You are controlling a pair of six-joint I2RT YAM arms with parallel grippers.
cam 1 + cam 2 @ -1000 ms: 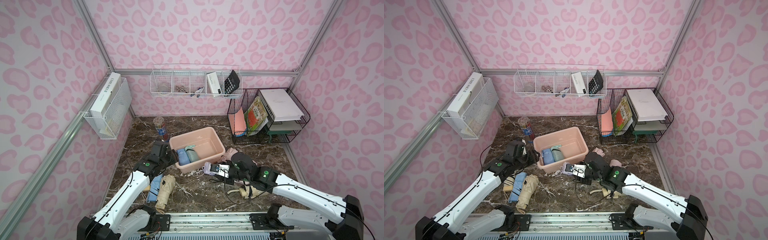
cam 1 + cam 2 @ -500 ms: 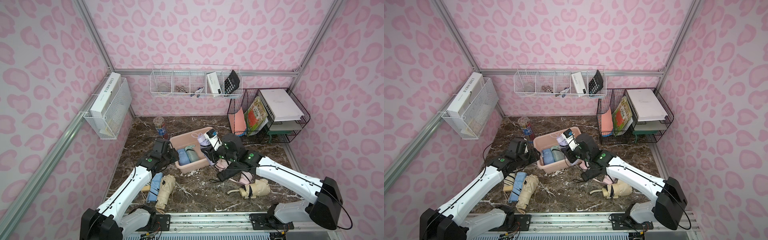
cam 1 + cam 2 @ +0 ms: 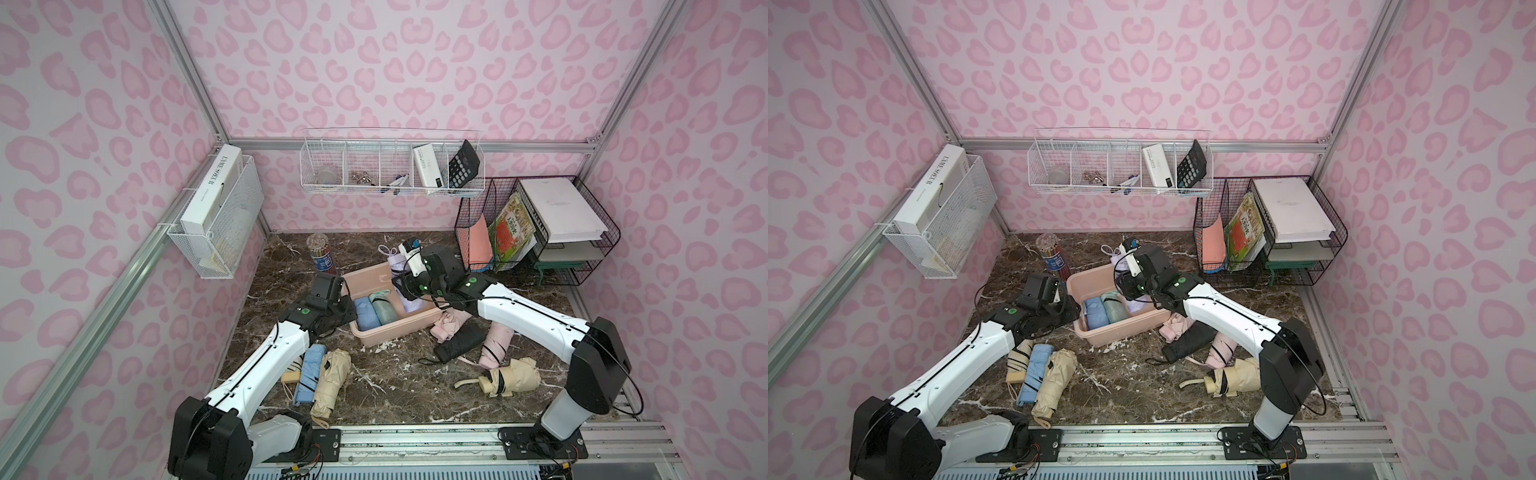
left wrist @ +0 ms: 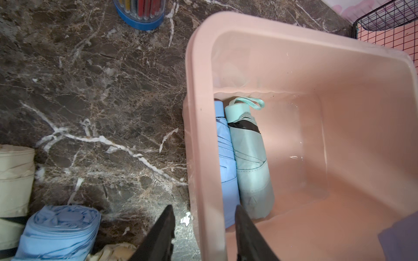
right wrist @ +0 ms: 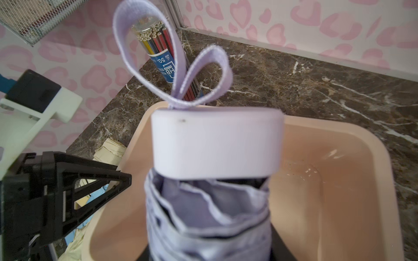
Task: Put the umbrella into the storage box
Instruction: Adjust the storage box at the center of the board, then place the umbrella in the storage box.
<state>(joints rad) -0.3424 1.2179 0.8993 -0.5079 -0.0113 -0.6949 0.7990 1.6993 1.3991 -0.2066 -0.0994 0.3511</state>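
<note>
The right gripper (image 3: 406,287) is clamping the lilac umbrella (image 5: 214,144) between its fingers, handle uppermost, lower end inside the storage box (image 4: 200,113). The left gripper (image 4: 203,209) is straddling the box's wall, jaws apart, not pinching it.

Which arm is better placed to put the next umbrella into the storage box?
Right. The right gripper holds the lavender umbrella, handle up, over the free half of the storage box. The left gripper holds no umbrella; its jaws straddle the box's side wall.
</note>
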